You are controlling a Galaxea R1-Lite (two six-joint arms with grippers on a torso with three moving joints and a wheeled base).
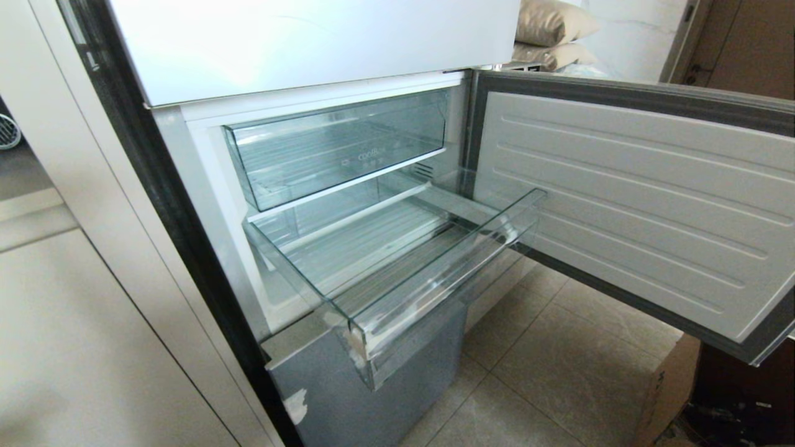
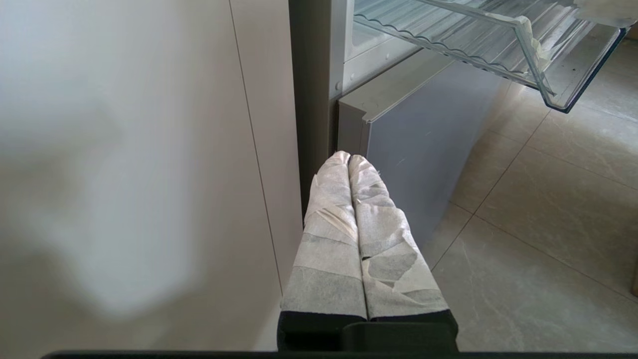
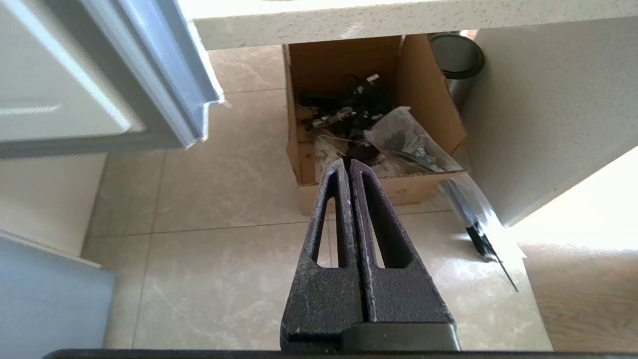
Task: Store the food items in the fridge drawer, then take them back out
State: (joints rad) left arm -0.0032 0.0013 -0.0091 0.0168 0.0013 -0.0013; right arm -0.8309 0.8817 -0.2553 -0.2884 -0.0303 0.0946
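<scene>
The tiled floor carries the fridge, door swung wide. Off to the right, a cardboard box of dark odds and ends and crumpled plastic sits on the tiles, under a counter edge, with a dark bin just beside it.

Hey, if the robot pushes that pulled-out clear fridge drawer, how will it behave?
The fridge drawer looks like stiff clear plastic, so it probably slides rather than flexes. It appears empty, so likely light. Its glossy front lip may be slippery.
</scene>
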